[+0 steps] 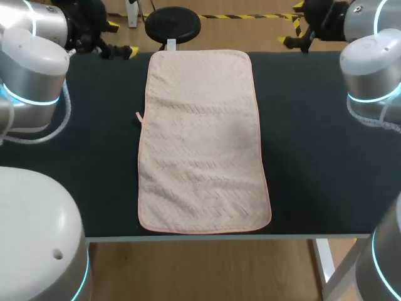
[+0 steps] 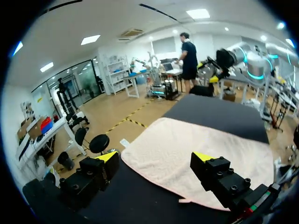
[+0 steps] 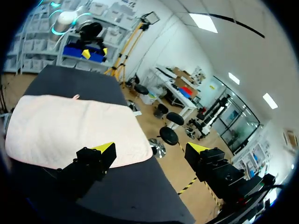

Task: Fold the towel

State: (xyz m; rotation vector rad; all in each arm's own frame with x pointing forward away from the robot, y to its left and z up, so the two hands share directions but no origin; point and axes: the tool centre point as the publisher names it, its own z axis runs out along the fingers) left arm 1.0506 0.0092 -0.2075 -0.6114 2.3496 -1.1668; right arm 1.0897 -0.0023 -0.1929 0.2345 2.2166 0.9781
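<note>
**Towel (image 1: 203,141) spread flat, both arms held back from it**

The left arm (image 1: 31,69) stands at the table's (image 1: 313,138) far left corner. Its left end effector (image 2: 155,157) is raised above the dark surface with the fingers spread wide and nothing between them. From there its wrist camera looks across the whole cloth, which probably explains the high, withdrawn pose.

In the middle of the table the towel lies opened out in a single layer. Its long sides run from the near edge to the far edge, and its corners are all exposed. A small loop tab (image 1: 138,116) juts from its left side. Laid this flat, with bare table on both sides, either arm could reach a corner or edge without obstruction.

The right arm (image 1: 369,69) mirrors this at the far right corner. The right end effector (image 3: 152,148) is also lifted, with its fingers apart and empty, beyond the towel's far end. No fold has been made yet, so I judge the task not yet started.
</note>
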